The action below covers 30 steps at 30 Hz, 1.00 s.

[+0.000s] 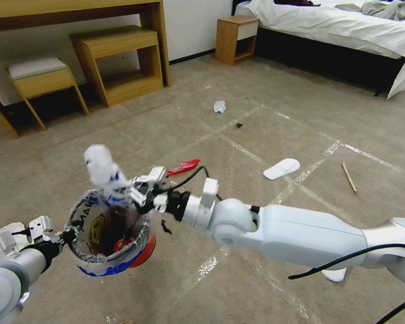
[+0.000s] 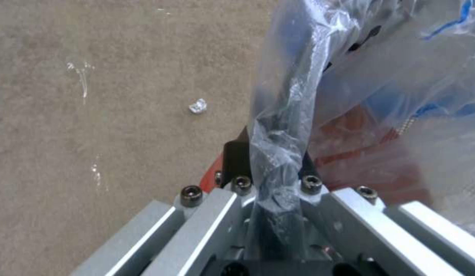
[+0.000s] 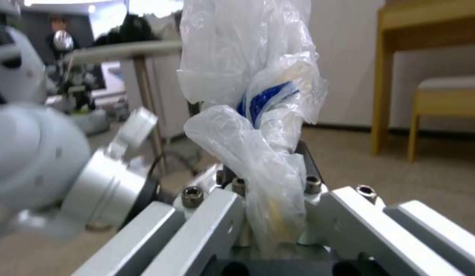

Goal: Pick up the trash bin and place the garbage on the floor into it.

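Jaws: both pairs closed. The left gripper (image 1: 64, 235) pinches the rim and liner of the trash bin (image 1: 109, 234), held off the carpet at lower left of the head view. The right gripper (image 1: 129, 192) clamps a white plastic wad with blue print (image 1: 101, 167) just above the bin's far rim.

Inside the bin: a red wrapper (image 1: 120, 244).

Step in hand, as I judge it: drop-off of one piece of garbage. The next move calls for the wad to sit squarely over the opening before the jaws part; it stands tall and may snag on the liner.

Still on the floor: red wrapper (image 1: 183, 167), white slipper (image 1: 281, 168), wooden stick (image 1: 349, 177), tissue wad (image 1: 219, 106).
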Tool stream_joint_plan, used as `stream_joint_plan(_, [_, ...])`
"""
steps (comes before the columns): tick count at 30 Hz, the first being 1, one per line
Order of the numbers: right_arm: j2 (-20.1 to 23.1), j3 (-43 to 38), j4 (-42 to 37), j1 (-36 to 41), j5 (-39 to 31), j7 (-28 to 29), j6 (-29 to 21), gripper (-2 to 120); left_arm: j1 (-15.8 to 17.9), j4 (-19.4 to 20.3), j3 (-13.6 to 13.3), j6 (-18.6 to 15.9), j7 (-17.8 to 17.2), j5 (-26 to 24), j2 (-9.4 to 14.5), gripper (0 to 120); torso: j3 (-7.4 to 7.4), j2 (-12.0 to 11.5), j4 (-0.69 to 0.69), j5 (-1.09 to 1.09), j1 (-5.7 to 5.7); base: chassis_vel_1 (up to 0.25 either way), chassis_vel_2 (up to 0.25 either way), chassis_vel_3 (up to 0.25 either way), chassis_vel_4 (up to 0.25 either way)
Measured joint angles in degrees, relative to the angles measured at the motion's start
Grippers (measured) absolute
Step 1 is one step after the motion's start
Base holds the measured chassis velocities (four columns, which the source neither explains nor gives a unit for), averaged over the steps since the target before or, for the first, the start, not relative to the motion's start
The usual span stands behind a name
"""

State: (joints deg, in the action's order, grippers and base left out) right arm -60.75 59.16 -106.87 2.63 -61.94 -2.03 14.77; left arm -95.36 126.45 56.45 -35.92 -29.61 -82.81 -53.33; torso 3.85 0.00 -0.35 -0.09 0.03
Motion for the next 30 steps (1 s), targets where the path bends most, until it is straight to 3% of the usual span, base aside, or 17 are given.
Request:
stream_joint_plan(11, [-3.50,4.31,4.07,-1.23,1.47,-0.13,-0.09,1,-1.01,1.50,0.65,-0.07,-0.57,-1.25,0.92,1,0.00,0.00,0.00,0.01,0.00,0.000,0.000,0.000,0.000])
stream_joint_plan(30, [-8.46,5.34,9.54,-1.56,3.90,0.43,-1.26,1,-2.29,5.19,1.50,0.28,-0.57,-0.66,-0.42,1,0.00,0.00,0.00,0.02,0.00,0.000,0.000,0.000,0.000])
